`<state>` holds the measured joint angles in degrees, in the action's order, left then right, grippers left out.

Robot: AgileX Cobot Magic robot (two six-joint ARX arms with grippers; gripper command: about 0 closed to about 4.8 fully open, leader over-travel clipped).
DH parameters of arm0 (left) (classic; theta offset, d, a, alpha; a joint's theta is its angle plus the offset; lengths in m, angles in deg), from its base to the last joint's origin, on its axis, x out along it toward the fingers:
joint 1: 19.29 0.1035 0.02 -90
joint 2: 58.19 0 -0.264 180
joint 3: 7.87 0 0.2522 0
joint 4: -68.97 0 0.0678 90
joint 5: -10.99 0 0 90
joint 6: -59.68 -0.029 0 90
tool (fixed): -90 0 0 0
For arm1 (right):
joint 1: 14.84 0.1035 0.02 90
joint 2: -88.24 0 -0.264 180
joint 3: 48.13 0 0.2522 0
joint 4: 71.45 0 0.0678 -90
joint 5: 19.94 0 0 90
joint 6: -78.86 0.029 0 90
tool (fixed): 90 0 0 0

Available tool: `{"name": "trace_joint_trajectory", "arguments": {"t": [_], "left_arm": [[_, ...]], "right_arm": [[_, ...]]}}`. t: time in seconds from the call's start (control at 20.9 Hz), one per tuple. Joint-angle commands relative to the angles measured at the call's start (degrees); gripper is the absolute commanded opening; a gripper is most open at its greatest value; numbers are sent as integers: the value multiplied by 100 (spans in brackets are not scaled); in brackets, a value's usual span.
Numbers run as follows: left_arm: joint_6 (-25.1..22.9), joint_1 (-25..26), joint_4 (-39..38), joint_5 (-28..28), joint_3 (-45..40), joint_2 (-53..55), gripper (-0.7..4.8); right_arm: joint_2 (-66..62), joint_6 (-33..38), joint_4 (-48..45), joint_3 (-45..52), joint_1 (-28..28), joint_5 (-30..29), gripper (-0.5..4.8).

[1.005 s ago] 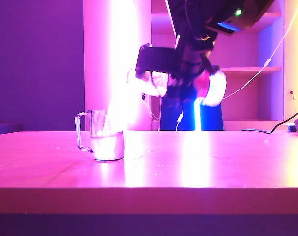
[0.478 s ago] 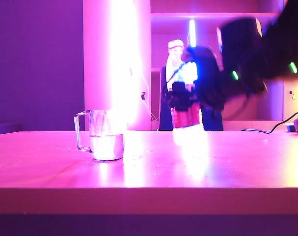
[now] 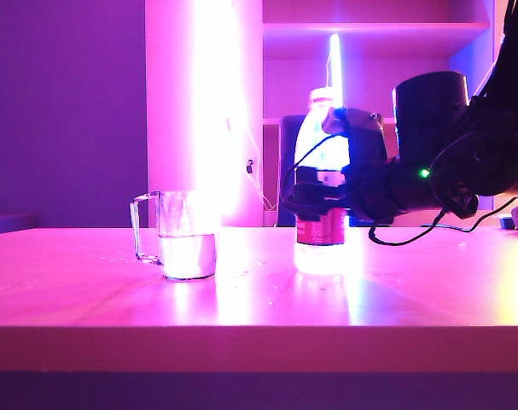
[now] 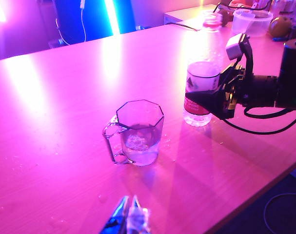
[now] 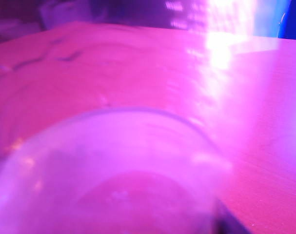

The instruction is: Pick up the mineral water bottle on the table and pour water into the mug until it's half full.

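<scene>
Now upright on the table, bottle between the right jaws.

Nearest, in the left wrist view, the left gripper (image 4: 128,216) hovers short of the mug (image 4: 137,132), fingertips close together, holding nothing. Beyond it the mug (image 3: 178,235) stands on the table (image 3: 259,295), water low in it. Farther right, the mineral water bottle (image 3: 323,192) stands with its long axis vertical, well apart from the mug; the right gripper (image 3: 323,192) brackets its label from the right, level. Its jaws are opening, letting the bottle go. The right wrist view is one blurred curve of plastic.
</scene>
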<state>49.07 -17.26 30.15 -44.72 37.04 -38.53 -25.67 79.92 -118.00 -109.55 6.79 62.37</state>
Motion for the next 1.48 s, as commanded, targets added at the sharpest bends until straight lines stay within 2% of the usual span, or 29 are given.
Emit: {"name": "trace_joint_trajectory", "arguments": {"t": [0.05,0.24,0.43,0.62,0.81,0.91,0.96,1.0,1.05,1.1,1.2,1.24,1.39,1.44,1.48], "left_arm": [[17,2,195,-229,22,-83,-6],[164,4,205,-837,20,-697,-6],[249,2,153,-1792,17,-1515,-6],[684,2,103,-2968,17,-1945,-6],[1034,2,166,-3195,-210,-1945,-6],[1309,2,210,-3193,-702,-1945,-6],[1381,2,267,-3193,-953,-1945,-6],[1432,2,455,-3185,-1261,-1945,-6],[1432,0,656,-3150,-1510,-1945,-6],[1429,0,859,-3152,-1700,-1945,-6],[1432,0,1399,-3156,-2122,-1947,-6],[1432,2,1655,-3198,-2334,-1947,-6],[1429,2,1884,-3195,-2662,-1947,-6],[1429,4,1875,-3193,-2787,-1947,-6],[1427,2,1873,-3191,-2863,-1947,-6]], "right_arm": [[109,22,-68,98,13,-11,479],[444,-59,72,431,7,33,479],[955,-146,94,977,20,24,479],[1770,-142,118,1687,26,28,479],[2800,-101,184,2376,35,17,479],[3582,-59,179,2785,87,-173,479],[3912,-26,179,2938,129,-229,331],[4301,79,179,3084,181,-367,143],[4625,94,184,3178,212,-505,16],[4822,103,186,3228,223,-614,-6],[5403,466,374,3333,225,-664,-1],[5694,940,654,3351,227,-778,-1],[5956,1958,999,3348,232,-1652,-1],[5963,2232,1008,3348,232,-2476,-1],[5963,2232,1043,3348,232,-2776,-1]]}}
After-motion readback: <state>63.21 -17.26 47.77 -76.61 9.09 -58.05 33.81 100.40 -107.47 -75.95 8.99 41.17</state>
